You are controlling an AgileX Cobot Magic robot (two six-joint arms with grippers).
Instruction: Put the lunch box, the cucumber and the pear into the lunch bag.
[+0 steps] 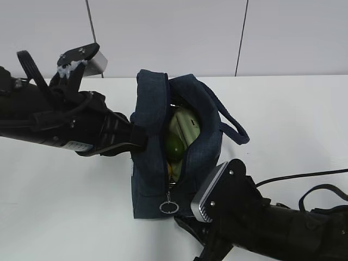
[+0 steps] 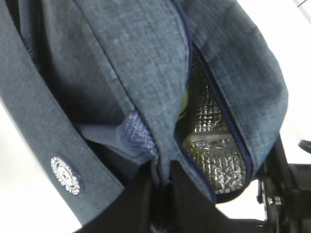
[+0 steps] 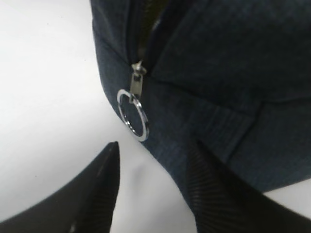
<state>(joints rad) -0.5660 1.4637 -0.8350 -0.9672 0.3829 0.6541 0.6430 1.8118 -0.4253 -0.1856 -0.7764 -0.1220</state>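
Inside the open lunch bag (image 1: 152, 163) only parts show: the pale green lid of the lunch box (image 1: 184, 124), the dark cucumber (image 1: 174, 145) below it, a sliver of yellow pear (image 1: 175, 172) near the zipper. The left gripper (image 2: 160, 187) is pinched tight on the bag's denim-like rim beside the quilted foil lining (image 2: 209, 141). The right gripper (image 3: 153, 160) stands with jaws apart, empty, just below the metal ring pull (image 3: 132, 115).
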